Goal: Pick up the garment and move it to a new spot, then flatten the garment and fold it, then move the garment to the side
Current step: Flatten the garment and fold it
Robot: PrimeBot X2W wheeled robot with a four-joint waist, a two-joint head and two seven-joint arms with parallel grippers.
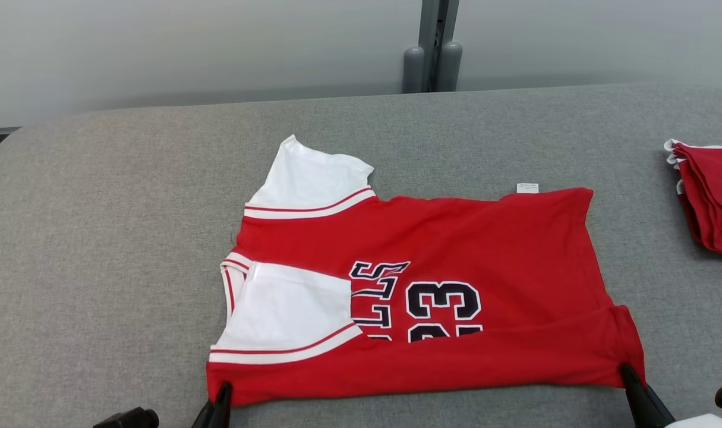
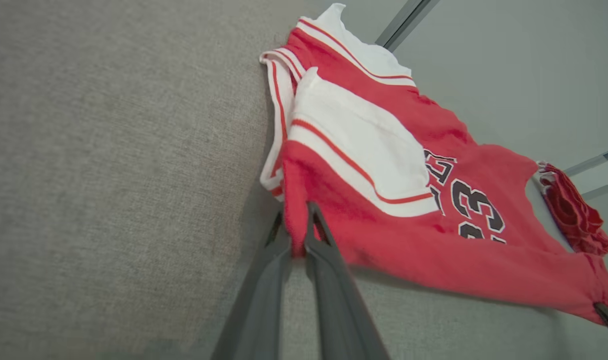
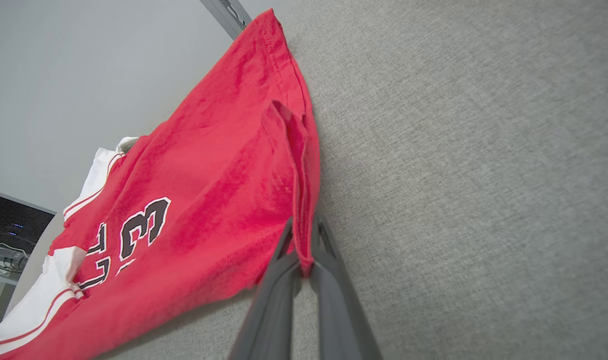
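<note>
The garment, a red jersey with white sleeves and a dark, white-edged 23, lies on the grey fabric surface close to its near edge, with its near long side folded over. The left claw pinches its near-left corner and the right claw its near-right corner. Bare surface lies open toward the left and far edges. A pile of red cloth sits at the right edge. A grey wall stands behind.
</note>
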